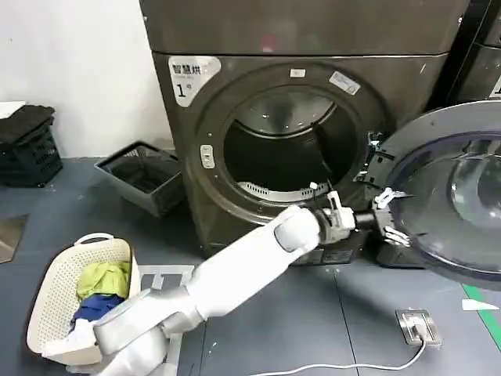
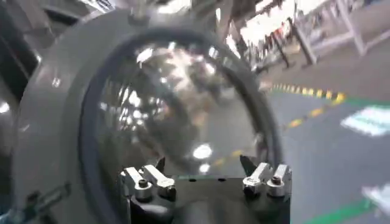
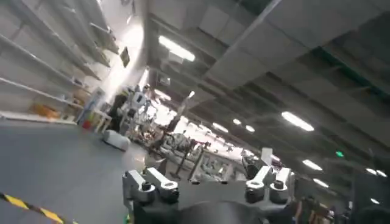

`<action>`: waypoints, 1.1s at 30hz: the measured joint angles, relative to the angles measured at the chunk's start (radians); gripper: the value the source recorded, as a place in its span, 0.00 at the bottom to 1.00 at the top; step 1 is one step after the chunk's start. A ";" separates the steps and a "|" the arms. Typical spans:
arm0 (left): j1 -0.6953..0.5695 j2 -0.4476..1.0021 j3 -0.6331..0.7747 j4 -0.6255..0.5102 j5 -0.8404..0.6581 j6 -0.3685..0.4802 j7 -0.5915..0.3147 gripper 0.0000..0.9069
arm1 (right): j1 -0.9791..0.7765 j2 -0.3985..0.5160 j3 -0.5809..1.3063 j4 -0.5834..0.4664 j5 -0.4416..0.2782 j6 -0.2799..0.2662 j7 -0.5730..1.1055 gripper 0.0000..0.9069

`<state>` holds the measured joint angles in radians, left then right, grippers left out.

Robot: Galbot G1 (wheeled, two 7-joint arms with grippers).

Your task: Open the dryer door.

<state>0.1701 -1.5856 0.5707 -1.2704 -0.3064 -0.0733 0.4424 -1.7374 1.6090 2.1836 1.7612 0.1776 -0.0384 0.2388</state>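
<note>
The dryer door (image 1: 458, 200), a wide chrome ring around dark glass, stands swung wide to the right of the grey-bronze machine marked "1" (image 1: 184, 78). The drum opening (image 1: 286, 149) is exposed. My left arm reaches from the lower left across the front of the machine, and my left gripper (image 1: 389, 215) is at the door's near rim, by the hinge side. In the left wrist view the door's inner face and glass (image 2: 177, 103) lie just beyond my left gripper (image 2: 204, 167), which is open with nothing between its fingers. My right gripper (image 3: 203, 163) is open and points up at a ceiling and a far room.
A white laundry basket (image 1: 55, 301) with clothes stands on the floor at lower left. A dark grey bin (image 1: 145, 176) lies beside the machine, and a black crate (image 1: 27, 145) sits by the wall. A floor socket with a cable (image 1: 417, 325) is at lower right. Another dark machine (image 1: 479, 55) stands at the right.
</note>
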 joint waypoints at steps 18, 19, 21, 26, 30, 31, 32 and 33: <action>0.129 0.519 -0.077 -0.586 -0.243 0.227 -0.085 1.00 | -0.016 -0.176 0.010 -0.254 -0.006 0.107 -0.030 1.00; 0.144 0.548 -0.088 -0.614 -0.257 0.243 -0.099 1.00 | -0.016 -0.185 0.010 -0.266 -0.006 0.106 -0.033 1.00; 0.176 0.607 -0.115 -0.671 -0.296 0.282 -0.133 1.00 | -0.013 -0.204 0.006 -0.287 -0.006 0.100 -0.041 1.00; 0.271 0.758 -0.205 -0.794 -0.408 0.411 -0.230 1.00 | 0.006 -0.239 -0.013 -0.303 0.002 0.074 -0.061 1.00; 0.372 0.863 -0.308 -0.866 -0.431 0.483 -0.289 1.00 | 0.018 -0.255 -0.032 -0.311 0.006 0.060 -0.081 1.00; 0.404 0.888 -0.338 -0.879 -0.429 0.498 -0.299 1.00 | 0.021 -0.260 -0.035 -0.311 0.008 0.059 -0.083 1.00; 0.441 0.917 -0.376 -0.893 -0.427 0.515 -0.311 1.00 | 0.024 -0.265 -0.040 -0.312 0.011 0.058 -0.086 1.00; 0.476 0.943 -0.412 -0.906 -0.432 0.528 -0.326 1.00 | 0.027 -0.269 -0.046 -0.312 0.012 0.055 -0.089 1.00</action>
<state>0.6465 -0.6428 0.1588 -2.1763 -0.7389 0.4546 0.1166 -1.7101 1.3396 2.1379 1.4494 0.1897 0.0163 0.1494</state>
